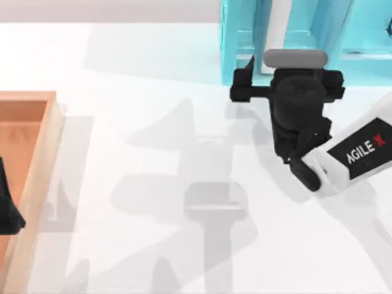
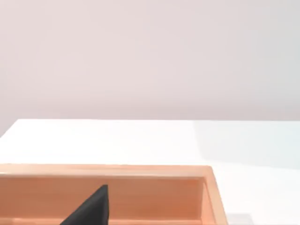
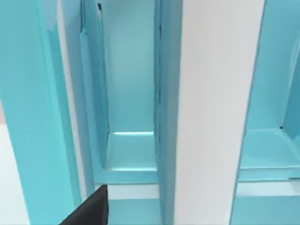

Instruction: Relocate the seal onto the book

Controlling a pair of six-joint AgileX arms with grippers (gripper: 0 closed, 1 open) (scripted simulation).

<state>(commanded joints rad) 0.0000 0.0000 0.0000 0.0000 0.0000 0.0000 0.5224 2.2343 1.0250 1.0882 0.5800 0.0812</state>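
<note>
Seal: position cannot be told from any view, so its relation to either arm's fingers cannot be told either. Book point(image 3: 215, 93): one, apparently standing upright in a compartment of the light-blue shelf rack point(image 1: 242, 37) at the worktop's point(image 1: 153, 122) far edge, right of centre, white page edges facing the camera and a teal cover beside them. Right gripper point(image 1: 288, 79): extended from the worktop's right side, levelled at the rack front and close before the book; one dark finger point(image 3: 91, 208) shows in the right wrist view. Left gripper point(image 1: 7, 208): parked at the far left above the one wooden tray point(image 2: 140, 171). Whether either grip is released or clenched cannot be told
</note>
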